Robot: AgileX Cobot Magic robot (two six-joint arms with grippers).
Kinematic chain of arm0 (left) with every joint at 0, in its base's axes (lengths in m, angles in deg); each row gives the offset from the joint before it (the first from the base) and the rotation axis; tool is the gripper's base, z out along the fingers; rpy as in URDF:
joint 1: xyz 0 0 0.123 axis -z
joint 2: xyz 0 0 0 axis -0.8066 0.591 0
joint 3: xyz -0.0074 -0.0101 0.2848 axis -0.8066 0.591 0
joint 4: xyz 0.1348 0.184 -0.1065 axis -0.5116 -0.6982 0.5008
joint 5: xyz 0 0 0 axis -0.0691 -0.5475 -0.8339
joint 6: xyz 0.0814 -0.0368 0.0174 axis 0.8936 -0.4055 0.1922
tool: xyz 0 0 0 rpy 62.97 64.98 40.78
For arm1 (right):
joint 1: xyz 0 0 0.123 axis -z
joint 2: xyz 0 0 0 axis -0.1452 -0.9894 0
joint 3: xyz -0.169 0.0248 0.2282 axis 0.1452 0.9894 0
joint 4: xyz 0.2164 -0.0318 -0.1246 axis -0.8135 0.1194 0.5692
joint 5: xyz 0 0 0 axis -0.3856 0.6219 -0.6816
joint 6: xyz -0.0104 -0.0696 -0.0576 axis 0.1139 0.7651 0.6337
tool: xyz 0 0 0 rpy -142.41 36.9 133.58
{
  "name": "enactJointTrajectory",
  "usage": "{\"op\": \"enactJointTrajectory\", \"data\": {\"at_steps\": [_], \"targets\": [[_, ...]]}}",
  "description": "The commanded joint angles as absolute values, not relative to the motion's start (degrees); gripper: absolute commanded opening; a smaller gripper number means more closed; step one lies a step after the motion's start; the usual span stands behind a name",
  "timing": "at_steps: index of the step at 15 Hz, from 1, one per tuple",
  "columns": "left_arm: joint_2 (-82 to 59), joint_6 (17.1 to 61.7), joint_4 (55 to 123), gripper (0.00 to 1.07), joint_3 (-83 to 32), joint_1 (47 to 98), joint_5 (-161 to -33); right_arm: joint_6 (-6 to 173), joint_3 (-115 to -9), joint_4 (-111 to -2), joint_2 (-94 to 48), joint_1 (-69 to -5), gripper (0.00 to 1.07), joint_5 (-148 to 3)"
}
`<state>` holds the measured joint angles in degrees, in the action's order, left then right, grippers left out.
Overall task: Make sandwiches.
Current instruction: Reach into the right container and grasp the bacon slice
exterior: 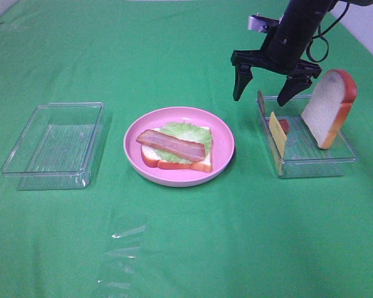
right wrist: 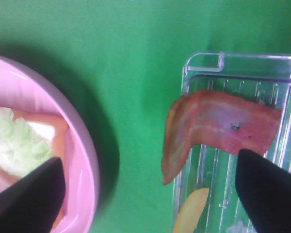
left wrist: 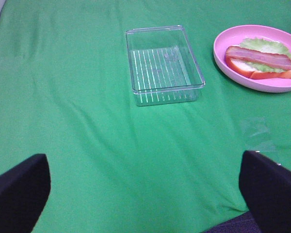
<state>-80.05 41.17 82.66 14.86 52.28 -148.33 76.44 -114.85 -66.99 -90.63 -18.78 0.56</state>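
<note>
The green worktop [exterior: 186, 248] is lit brightly and evenly from above, and only soft shadows are cast, toward 4 o'clock of the pink plate [exterior: 174, 179] and the clear left tray [exterior: 62, 144]. Pale glare is seen on the cloth near 7 o'clock in the exterior view. The right wrist view is rendered soft throughout, and the fingers [right wrist: 269, 194] of the right end effector [right wrist: 149, 158] are blurred into black masses.

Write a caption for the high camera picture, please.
Open right claw hangs by the tray of bread and cheese; half-built sandwich sits on the pink plate.
</note>
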Motion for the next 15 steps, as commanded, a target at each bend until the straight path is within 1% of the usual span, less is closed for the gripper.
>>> {"op": "enactJointTrajectory", "data": {"at_steps": [1,6,7,9,11,15], "targets": [[-81.1,40.8,83.2,0.98,14.9,52.7,-147.4,75.9,-115.1,-67.2,-91.1,-18.7,0.86,-0.2],[-81.1,40.8,83.2,0.98,14.9,52.7,-147.4,75.8,-115.1,-67.2,-92.5,-18.7,0.75,-1.0],[-81.1,40.8,83.2,0.98,14.9,52.7,-147.4,75.8,-115.1,-67.2,-92.5,-18.7,0.71,-1.2],[-81.1,40.8,83.2,0.98,14.9,52.7,-147.4,75.8,-115.1,-67.0,-92.5,-18.7,0.61,-1.6],[-81.1,40.8,83.2,0.98,14.9,52.7,-147.4,75.8,-115.1,-66.6,-92.5,-18.7,0.53,-2.0],[-81.1,40.8,83.3,0.98,14.9,52.7,-147.4,75.8,-115.1,-65.0,-92.5,-18.7,0.53,-2.0]]}}
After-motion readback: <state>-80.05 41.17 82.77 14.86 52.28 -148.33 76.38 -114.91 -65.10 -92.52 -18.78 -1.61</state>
